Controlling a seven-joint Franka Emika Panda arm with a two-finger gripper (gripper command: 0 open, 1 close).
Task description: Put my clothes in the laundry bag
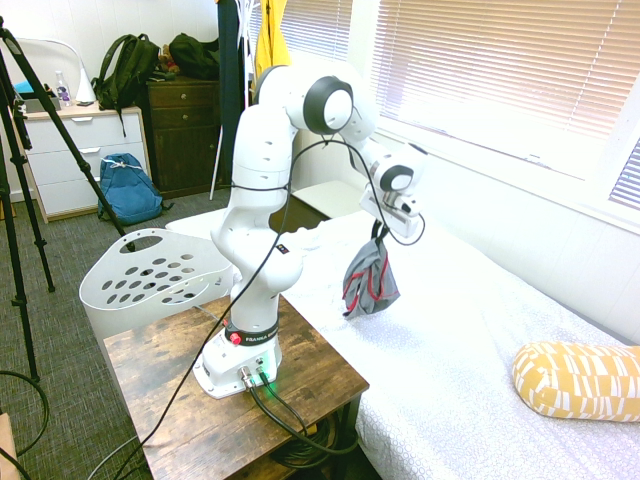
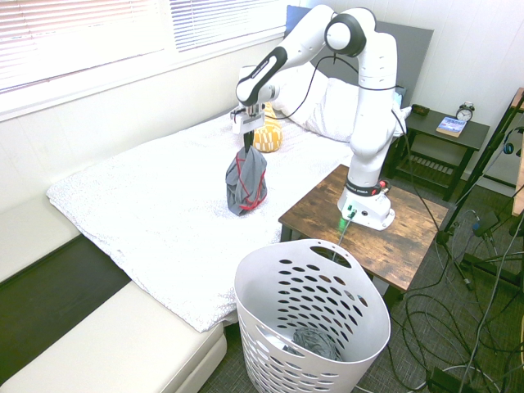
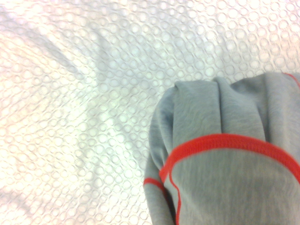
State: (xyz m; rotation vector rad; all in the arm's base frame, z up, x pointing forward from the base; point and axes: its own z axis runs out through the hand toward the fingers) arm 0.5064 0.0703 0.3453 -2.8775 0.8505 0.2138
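Note:
A small grey garment with red edging, the clothes [image 1: 370, 283] [image 2: 246, 184], hangs bunched from my gripper [image 1: 379, 232] [image 2: 247, 141], which is shut on its top. It dangles just over the white bed [image 1: 470, 340] [image 2: 147, 221], its lower end near the cover. Close up in the wrist view the grey cloth with its red seam [image 3: 225, 168] fills the lower right over the dotted bedspread. The laundry bag, a white plastic basket with oval holes [image 1: 150, 275] [image 2: 315, 315], stands on the floor beside the wooden table [image 1: 180, 380] [image 2: 409, 237], apart from the gripper. Something grey lies at its bottom.
A yellow patterned pillow [image 1: 578, 378] [image 2: 268, 135] lies on the bed. A blue backpack [image 1: 128, 188] sits by the white drawers, and a dark dresser [image 1: 185, 130] stands behind. A nightstand [image 2: 446, 139] holds a book and a clock.

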